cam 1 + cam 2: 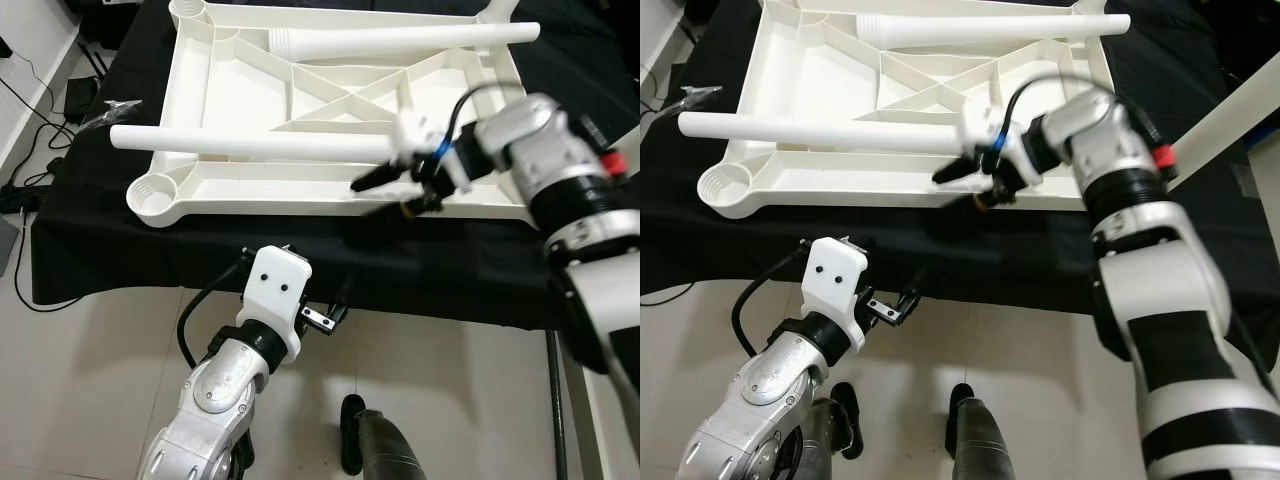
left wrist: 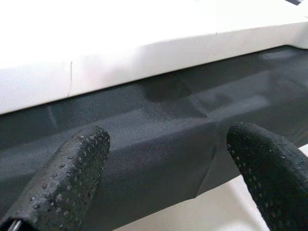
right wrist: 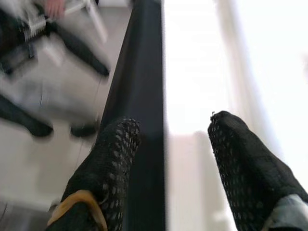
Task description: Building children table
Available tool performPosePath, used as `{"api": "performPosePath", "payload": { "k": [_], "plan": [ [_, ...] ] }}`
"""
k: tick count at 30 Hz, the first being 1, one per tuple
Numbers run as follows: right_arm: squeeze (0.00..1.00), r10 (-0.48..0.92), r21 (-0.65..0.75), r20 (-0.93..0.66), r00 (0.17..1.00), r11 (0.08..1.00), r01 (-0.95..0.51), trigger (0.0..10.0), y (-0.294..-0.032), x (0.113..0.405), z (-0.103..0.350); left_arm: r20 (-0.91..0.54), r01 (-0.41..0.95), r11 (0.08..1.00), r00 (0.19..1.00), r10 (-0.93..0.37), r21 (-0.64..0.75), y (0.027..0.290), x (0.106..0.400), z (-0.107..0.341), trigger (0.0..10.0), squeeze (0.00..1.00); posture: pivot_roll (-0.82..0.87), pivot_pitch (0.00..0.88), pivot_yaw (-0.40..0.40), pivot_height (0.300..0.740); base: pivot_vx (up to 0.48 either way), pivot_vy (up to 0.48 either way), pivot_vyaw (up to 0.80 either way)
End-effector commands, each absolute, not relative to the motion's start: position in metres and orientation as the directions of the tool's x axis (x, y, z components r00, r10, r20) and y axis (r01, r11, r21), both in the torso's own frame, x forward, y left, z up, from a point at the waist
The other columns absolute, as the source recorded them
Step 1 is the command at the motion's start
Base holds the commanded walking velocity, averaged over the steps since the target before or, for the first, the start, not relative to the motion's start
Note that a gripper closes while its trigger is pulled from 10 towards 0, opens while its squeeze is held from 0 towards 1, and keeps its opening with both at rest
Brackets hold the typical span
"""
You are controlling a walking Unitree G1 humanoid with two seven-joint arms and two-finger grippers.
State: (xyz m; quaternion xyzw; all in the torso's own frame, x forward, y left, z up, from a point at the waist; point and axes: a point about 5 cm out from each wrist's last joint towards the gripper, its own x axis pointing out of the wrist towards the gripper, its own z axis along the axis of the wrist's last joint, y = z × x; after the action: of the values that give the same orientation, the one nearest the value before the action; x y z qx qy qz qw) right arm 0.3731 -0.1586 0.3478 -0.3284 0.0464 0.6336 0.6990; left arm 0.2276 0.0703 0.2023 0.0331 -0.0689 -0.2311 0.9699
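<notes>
Looks like a lab/test room: pale tiled floor (image 1: 90,370), black-draped bench (image 1: 300,260), cables (image 1: 30,110) trailing by wall.

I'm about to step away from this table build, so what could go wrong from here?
The right hand is open at the near rim of the white ribbed plastic tabletop; a nudge might slide it on the black cloth. The long white plastic leg lies loose across the tabletop and could roll if bumped. The left hand, open beside the cloth's edge, might snag it.
</notes>
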Motion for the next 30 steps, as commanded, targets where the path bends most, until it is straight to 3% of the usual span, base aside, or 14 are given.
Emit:
{"api": "performPosePath", "payload": {
  "k": [1,4,6,7,8,9,12,21,30],
  "plan": [
    [0.00,0.868,-0.381,-0.470,0.160,-0.036,-0.924,10.0,-0.158,0.370,0.350,0.100,0.461,0.882,0.877,-0.469,0.094,0.068,0.227,0.197,10.0,0.00,0.07,0.328,-0.082,0.740,0.000,0.000,0.00],
    [0.00,0.892,-0.397,-0.419,0.167,-0.014,-0.918,10.0,-0.158,0.370,0.358,0.103,0.461,0.882,0.877,-0.469,0.097,0.068,0.228,0.197,10.0,0.00,0.07,0.310,-0.078,0.740,0.000,0.000,0.00],
    [0.00,0.918,-0.432,-0.261,0.297,0.164,-0.887,10.0,-0.149,0.379,0.374,0.105,0.462,0.882,0.876,-0.471,0.096,0.067,0.230,0.196,10.0,0.00,0.08,0.286,-0.072,0.740,0.000,0.000,0.00],
    [0.00,0.918,-0.432,-0.261,0.297,0.164,-0.887,10.0,-0.149,0.379,0.374,0.105,0.462,0.882,0.876,-0.471,0.096,0.067,0.230,0.196,10.0,0.00,0.08,0.286,-0.072,0.740,0.000,0.000,0.00],
    [0.00,0.879,-0.472,-0.237,0.414,0.268,-0.840,10.0,-0.143,0.388,0.370,0.105,0.467,0.879,0.873,-0.476,0.097,0.066,0.231,0.194,10.0,0.00,0.08,0.274,-0.068,0.740,0.000,0.000,0.00],
    [0.00,0.879,-0.472,-0.237,0.414,0.268,-0.840,10.0,-0.143,0.388,0.370,0.105,0.467,0.879,0.873,-0.476,0.097,0.066,0.231,0.194,10.0,0.00,0.08,0.274,-0.068,0.740,0.000,0.000,0.00],
    [0.00,0.787,-0.529,-0.321,0.527,0.312,-0.789,10.0,-0.137,0.397,0.347,0.090,0.484,0.870,0.866,-0.492,0.094,0.064,0.228,0.189,10.0,0.00,0.08,0.256,-0.069,0.740,0.000,0.000,0.00],
    [0.00,0.685,-0.509,-0.434,0.585,0.350,-0.787,10.0,-0.134,0.404,0.326,0.080,0.498,0.863,0.860,-0.504,0.083,0.061,0.226,0.184,10.0,0.00,0.08,0.248,-0.080,0.740,0.000,0.000,0.00],
    [0.00,0.630,-0.544,-0.430,0.647,0.392,-0.742,10.0,-0.124,0.410,0.327,0.084,0.497,0.865,0.861,-0.502,0.076,0.059,0.225,0.182,10.0,0.00,0.07,0.254,-0.088,0.740,0.000,0.000,0.00]
  ]
}}
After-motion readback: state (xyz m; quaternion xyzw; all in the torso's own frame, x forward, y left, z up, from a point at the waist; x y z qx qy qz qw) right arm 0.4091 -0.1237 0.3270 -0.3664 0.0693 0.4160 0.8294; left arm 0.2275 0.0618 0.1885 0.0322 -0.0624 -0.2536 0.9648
